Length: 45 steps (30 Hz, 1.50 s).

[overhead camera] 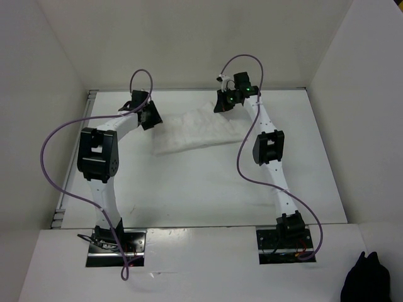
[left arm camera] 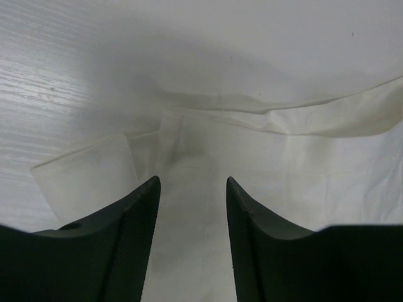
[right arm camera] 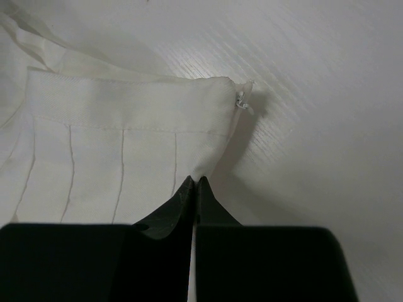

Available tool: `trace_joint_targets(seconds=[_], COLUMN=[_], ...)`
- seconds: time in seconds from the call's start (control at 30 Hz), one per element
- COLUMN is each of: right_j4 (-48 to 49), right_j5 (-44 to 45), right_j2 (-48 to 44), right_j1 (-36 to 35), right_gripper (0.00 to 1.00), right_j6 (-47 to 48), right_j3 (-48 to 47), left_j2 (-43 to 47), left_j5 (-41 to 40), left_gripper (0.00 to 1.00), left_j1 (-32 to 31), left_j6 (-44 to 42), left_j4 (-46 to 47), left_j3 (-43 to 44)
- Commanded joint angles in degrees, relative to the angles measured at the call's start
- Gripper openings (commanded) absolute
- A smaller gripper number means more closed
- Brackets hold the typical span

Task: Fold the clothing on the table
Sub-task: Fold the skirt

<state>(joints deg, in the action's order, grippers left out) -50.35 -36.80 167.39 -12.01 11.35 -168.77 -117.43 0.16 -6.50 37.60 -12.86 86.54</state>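
The clothing [overhead camera: 198, 129] is a white, wrinkled garment lying across the far middle of the table [overhead camera: 189, 189]. In the right wrist view its hemmed, stitched corner [right arm camera: 126, 138] rises to my right gripper [right arm camera: 195, 180], which is shut on the fabric's edge. From above, that right gripper [overhead camera: 228, 102] sits at the garment's far right corner. My left gripper [overhead camera: 149, 117] is at the garment's left end. In the left wrist view the left gripper [left arm camera: 192, 182] stands open, with thin folded cloth [left arm camera: 283, 170] lying below and between the dark fingers [left arm camera: 135, 220].
White upright walls enclose the table on the left, back and right. A thin metal rail [overhead camera: 62, 207] runs along the left edge. A black fabric lump [overhead camera: 368, 282] lies off the table at the near right. Purple cables loop from both arms.
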Motion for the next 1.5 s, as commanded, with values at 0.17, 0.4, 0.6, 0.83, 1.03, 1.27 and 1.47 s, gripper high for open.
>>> trace_joint_targets(seconds=[0.17,0.4,0.6,0.83,1.03,1.27,1.47], right_j4=[-0.9,-1.4,-1.4,-1.4,-1.4,-1.4,-1.4], right_j5=[-1.6,-2.2,-2.8,-2.8,-2.8,-2.8,-2.1], right_j2=[-0.4,-0.4,-0.4,-0.4,-0.4,-0.4,-0.4], right_j1=[-0.4,-0.4,-0.4,-0.4,-0.4,-0.4,-0.4], right_gripper=[0.0,0.0,0.0,0.0,0.0,0.0,0.0], right_j6=[-0.7,-0.7,-0.7,-0.7,-0.7,-0.7,-1.2], right_j3=[-3.0,-3.0,-3.0,-3.0,-2.4,-2.4,-2.4], left_j2=[-3.3,-3.9,-1.1,-3.8,-4.8,-6.1,-5.5], left_j5=[-2.5,-5.5,-11.7,-8.9,-7.1,-5.2,-5.7], left_gripper=[0.49,0.49,0.5,0.53,0.53,0.47,0.08], left_j1=[-1.4,-1.9,-2.5,-2.5,-2.5,-3.0,-3.0], left_j6=[-4.6,-5.1,-8.2,-10.5,-10.0,-9.5,-9.5], left_j4=[2.3,2.3,2.8,2.8,3.4,4.5,5.7], left_j3=[4.0,3.5,2.1,4.2,3.7,3.7,3.7])
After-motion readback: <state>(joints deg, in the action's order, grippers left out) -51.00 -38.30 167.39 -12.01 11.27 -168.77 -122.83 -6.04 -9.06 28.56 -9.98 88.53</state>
